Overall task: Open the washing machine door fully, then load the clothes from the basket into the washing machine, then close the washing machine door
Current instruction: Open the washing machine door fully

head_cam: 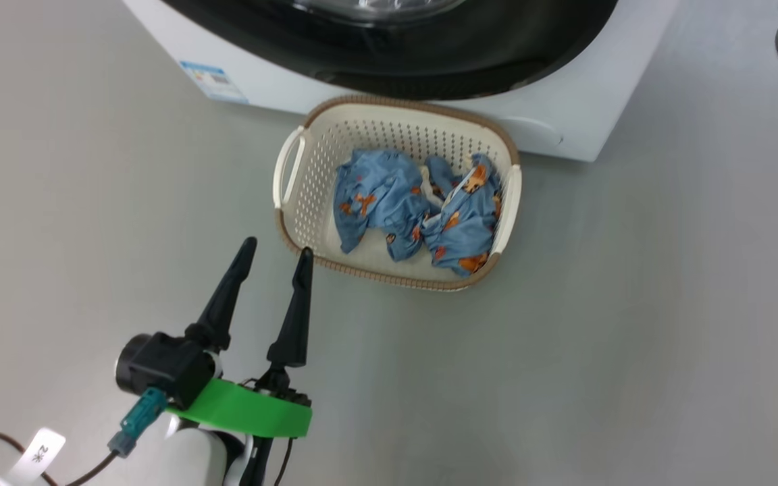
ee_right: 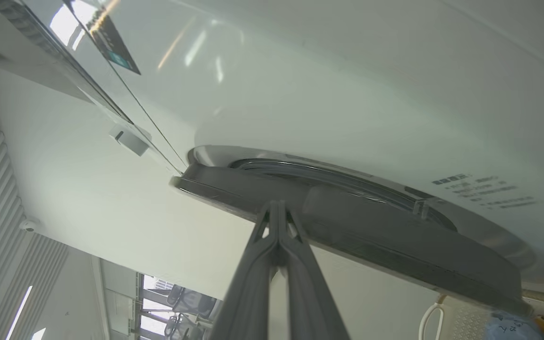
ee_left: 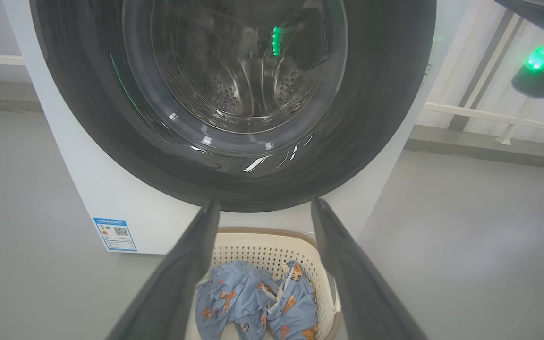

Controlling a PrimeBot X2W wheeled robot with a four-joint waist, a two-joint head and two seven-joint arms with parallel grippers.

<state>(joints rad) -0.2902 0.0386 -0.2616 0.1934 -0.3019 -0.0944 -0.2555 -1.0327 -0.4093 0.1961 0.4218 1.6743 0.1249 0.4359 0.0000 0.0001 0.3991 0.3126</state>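
Left claw (head_cam: 277, 248): jaws spread wide, nothing between them, nothing held. It hangs over the grey floor (head_cam: 92, 202), fingers aimed at the machine. Ahead of this claw and slightly to its left, a blue label sticker (head_cam: 213, 81) sits on the lower front corner of the washing machine (head_cam: 564, 115). Immediately ahead of the claw's right fingertip stands the basket (head_cam: 362, 131), on the floor. That fingertip lines up with the basket's nearest corner, and contact cannot be confirmed. The clothes (head_cam: 416, 209) lie crumpled inside the basket as two blue bundles side by side, on the side farther from the left claw. In the left wrist view they show between the two fingers. Beyond the basket, along the claw's line of pointing, the washing machine door (ee_left: 371, 118) lies across the machine's front. The steel drum (ee_left: 227, 94) is visible through the door's glass. Whether the door is latched cannot be told. Farther right, part of the right arm (ee_left: 536, 71) carries a green light. Right claw (ee_right: 276, 208): fingers pressed together along their length, nothing gripped between them. Its tips sit at the rim of the door, with the white machine front just beyond. Whether they touch the rim cannot be told.
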